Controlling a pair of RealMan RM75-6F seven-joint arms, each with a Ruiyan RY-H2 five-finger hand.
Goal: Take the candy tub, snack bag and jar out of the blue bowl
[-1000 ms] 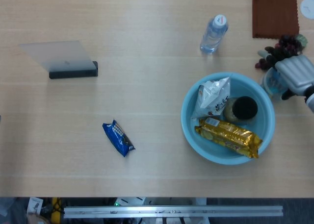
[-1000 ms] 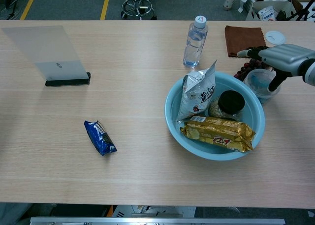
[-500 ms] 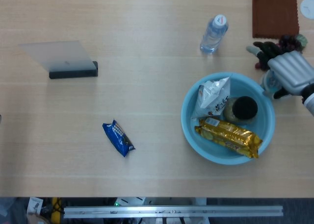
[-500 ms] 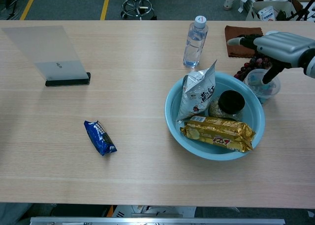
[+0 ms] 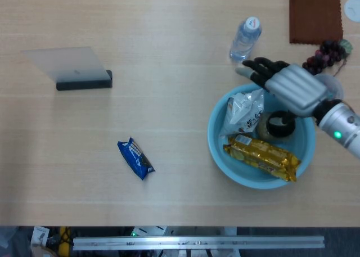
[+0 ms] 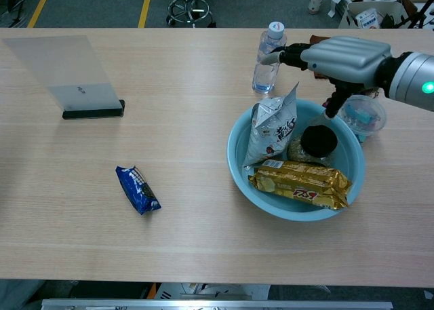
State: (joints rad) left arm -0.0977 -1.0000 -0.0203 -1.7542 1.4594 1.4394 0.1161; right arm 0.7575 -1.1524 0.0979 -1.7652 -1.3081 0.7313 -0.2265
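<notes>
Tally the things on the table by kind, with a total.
Snack packets: 3 (white bag, gold pack, blue pack)
Jars and tubs: 2 (jar, tub)
Bottle: 1
Bowl: 1
Cloth: 1
Sign stand: 1
Grapes: 1
Total: 10

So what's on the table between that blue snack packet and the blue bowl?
Nothing: in the head view only bare wood lies between the blue packet and the blue bowl.

The right hand (image 6: 337, 55) hovers open-fingered above the blue bowl (image 6: 239, 167), which holds the jar (image 6: 317, 142).
</notes>
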